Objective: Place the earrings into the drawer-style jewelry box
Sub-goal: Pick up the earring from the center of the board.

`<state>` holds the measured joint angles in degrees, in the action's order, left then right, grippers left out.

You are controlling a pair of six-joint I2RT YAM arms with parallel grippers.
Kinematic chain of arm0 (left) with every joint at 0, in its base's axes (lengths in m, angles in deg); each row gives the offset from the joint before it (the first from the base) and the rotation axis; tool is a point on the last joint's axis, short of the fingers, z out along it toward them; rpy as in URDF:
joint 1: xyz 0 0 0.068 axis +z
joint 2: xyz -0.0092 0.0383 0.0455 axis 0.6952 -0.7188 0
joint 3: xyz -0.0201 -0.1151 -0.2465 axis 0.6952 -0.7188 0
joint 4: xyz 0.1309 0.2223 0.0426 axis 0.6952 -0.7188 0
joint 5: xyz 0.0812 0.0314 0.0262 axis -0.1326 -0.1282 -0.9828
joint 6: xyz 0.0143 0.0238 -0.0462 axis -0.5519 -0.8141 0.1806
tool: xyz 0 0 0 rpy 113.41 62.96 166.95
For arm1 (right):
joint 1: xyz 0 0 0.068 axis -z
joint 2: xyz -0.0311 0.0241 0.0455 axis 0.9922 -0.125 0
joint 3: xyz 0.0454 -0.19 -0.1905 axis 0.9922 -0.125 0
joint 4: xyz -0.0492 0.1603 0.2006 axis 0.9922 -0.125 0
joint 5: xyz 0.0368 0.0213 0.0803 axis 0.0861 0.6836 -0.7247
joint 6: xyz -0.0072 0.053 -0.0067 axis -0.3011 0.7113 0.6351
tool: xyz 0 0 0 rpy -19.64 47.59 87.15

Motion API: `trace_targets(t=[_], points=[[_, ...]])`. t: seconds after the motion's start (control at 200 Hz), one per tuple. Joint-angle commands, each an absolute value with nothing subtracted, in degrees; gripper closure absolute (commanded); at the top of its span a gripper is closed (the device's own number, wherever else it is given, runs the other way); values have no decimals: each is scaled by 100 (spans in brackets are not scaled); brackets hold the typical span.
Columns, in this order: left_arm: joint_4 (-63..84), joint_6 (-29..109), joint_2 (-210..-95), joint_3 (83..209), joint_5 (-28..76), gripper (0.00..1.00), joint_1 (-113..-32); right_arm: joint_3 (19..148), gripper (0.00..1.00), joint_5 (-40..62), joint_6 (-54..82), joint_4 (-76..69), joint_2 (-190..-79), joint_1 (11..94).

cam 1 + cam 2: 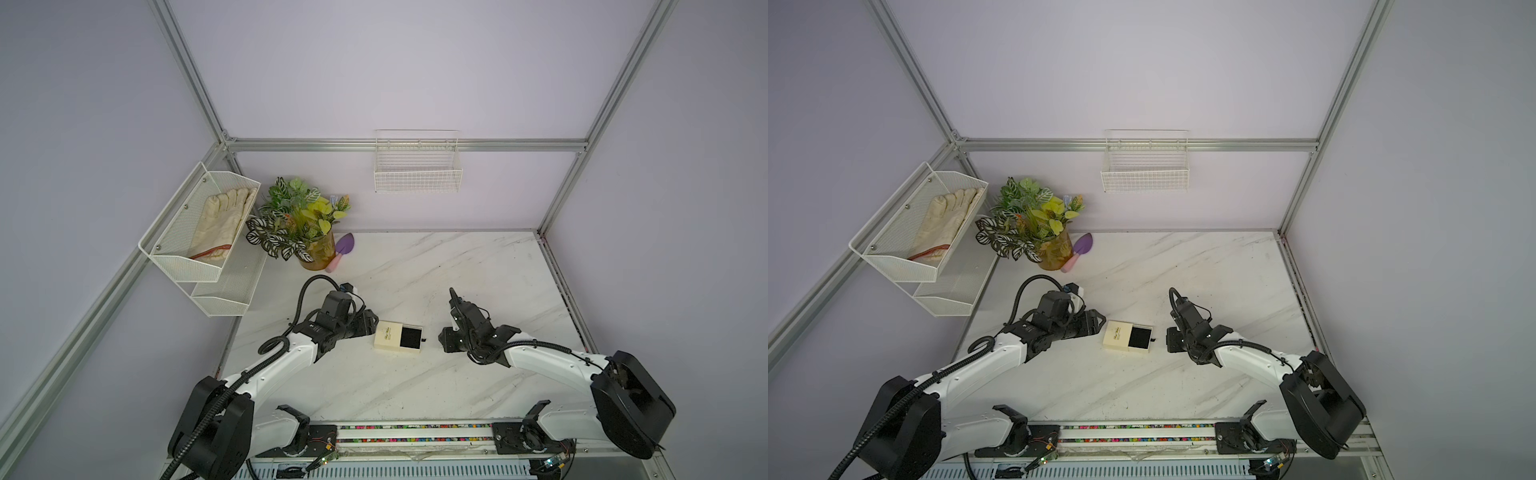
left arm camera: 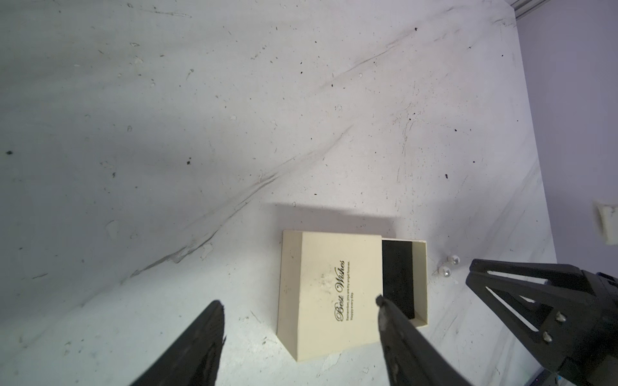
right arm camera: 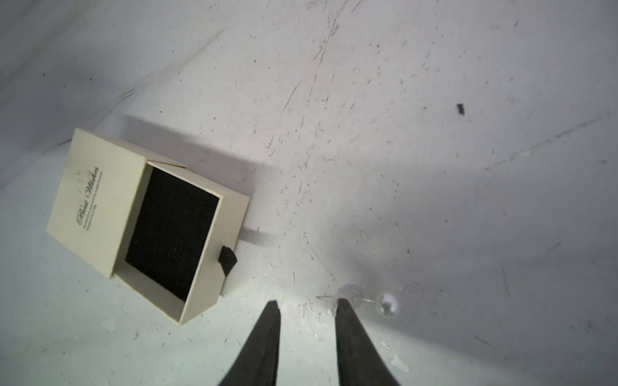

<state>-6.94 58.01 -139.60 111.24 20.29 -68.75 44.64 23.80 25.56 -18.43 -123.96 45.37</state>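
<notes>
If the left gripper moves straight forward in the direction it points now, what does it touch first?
Probably the closed end of the jewelry box, which lies just ahead of the left gripper; exact height is unclear.

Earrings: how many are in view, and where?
2. One earring and the second earring lie close together on the table, beyond the open tray of the jewelry box, near the right gripper.

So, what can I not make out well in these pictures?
- Earrings: too small to find in both top views.
- One earring, right wrist view: blurred beside a finger of the right gripper.
- Inner part of the jewelry box tray: hidden under its sleeve in every view.
- Small print on the box: unreadable in both top views.
</notes>
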Motion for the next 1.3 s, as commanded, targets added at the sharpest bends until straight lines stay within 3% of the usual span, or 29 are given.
trace_targets(t=[0.0, 0.455, 1.295], points=[[-733, 5730, -13888, 11198, 1937, 28, -6851, 4636, 67, 2435, 2365, -1852, -12440, 4513], [-737, 5730, -14004, 11165, 1944, 28, -6850, 4856, 67, 2377, 2318, -1826, -13235, 4528], [-697, 5697, -14224, 11183, 1977, 28, -6851, 4532, 65, 2230, 2383, -2001, -13074, 4526]])
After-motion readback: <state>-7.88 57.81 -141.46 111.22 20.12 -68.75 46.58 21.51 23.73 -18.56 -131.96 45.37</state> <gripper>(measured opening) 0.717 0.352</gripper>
